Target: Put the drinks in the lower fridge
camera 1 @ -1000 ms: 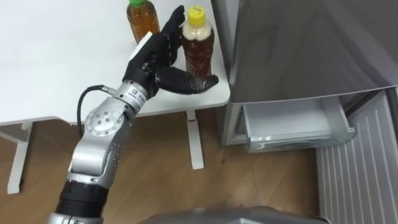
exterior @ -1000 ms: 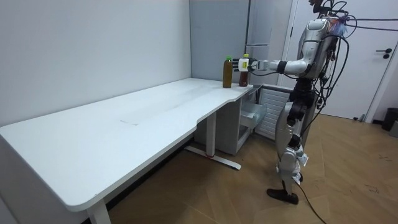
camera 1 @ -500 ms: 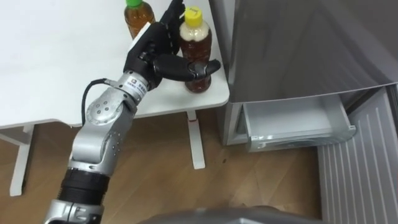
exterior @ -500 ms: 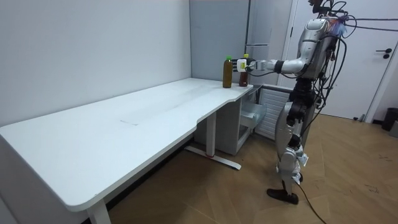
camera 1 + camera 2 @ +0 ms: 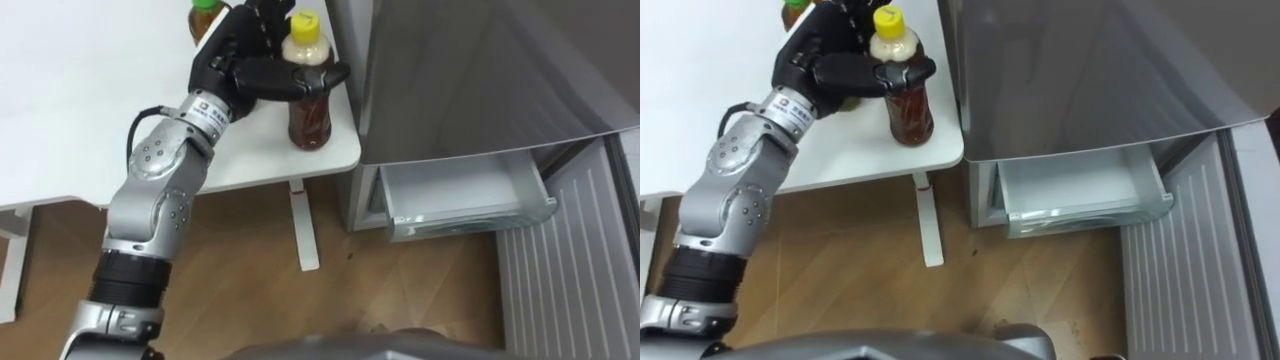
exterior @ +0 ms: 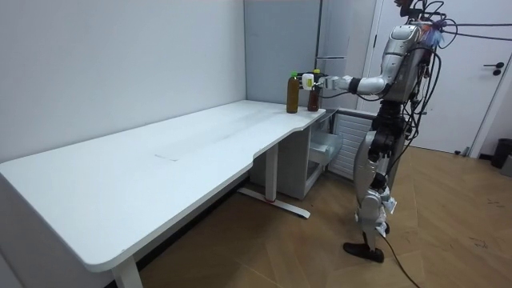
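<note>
Contact looks loose: my left robot hand (image 5: 240, 62) is still open round the yellow-capped bottle (image 5: 310, 118) of brown drink, with the thumb across its shoulder just under the cap and the fingers curled behind it. The bottle is upright at the corner of the bench (image 5: 70, 110) nearest the fridge (image 5: 470, 70). Its base rests on the top. A green-capped bottle (image 5: 203, 16) stands just behind the hand, farther in on the bench. Beside the bench, the fridge's lower drawer (image 5: 455, 195) is pulled out, and its ribbed door panel (image 5: 570, 270) is swung open. In the room view the robot stands on the wood floor before the fridge, left arm stretched level toward the two bottles.
</note>
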